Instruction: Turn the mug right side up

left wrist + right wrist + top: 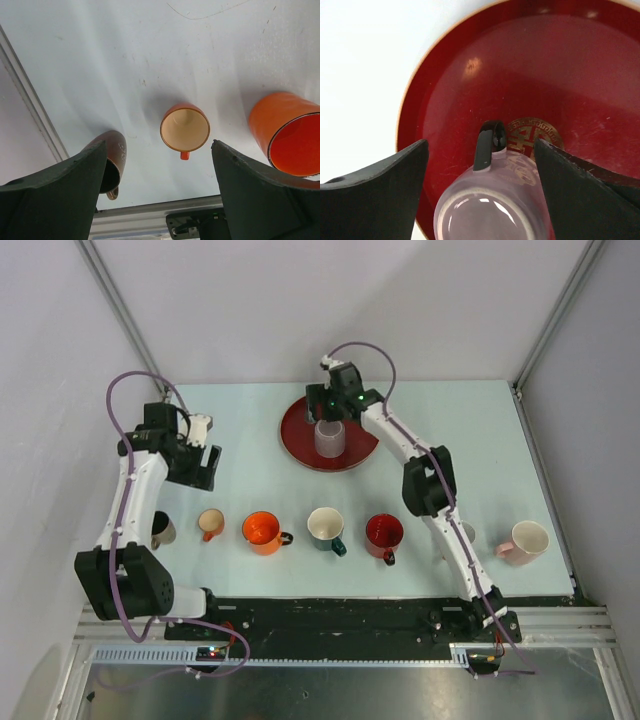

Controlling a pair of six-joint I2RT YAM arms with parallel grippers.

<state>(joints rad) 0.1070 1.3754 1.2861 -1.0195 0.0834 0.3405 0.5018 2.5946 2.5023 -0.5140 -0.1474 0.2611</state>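
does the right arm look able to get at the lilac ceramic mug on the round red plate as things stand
Likely yes: the right arm hangs over the lilac ceramic mug, jaws open to either side of it, and nothing else sits on the round red plate.

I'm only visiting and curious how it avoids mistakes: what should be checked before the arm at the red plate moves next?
1. Right hand open: ok, its fingers stand wide on either side of the lilac mug.
2. Mug resting on the red plate: ok.
3. Mug's open end up: no; the wrist view shows its closed base up.
4. Black handle clear of the fingers: ok, it points away between them.
5. Left hand out of the way: ok, open, well away from the plate.
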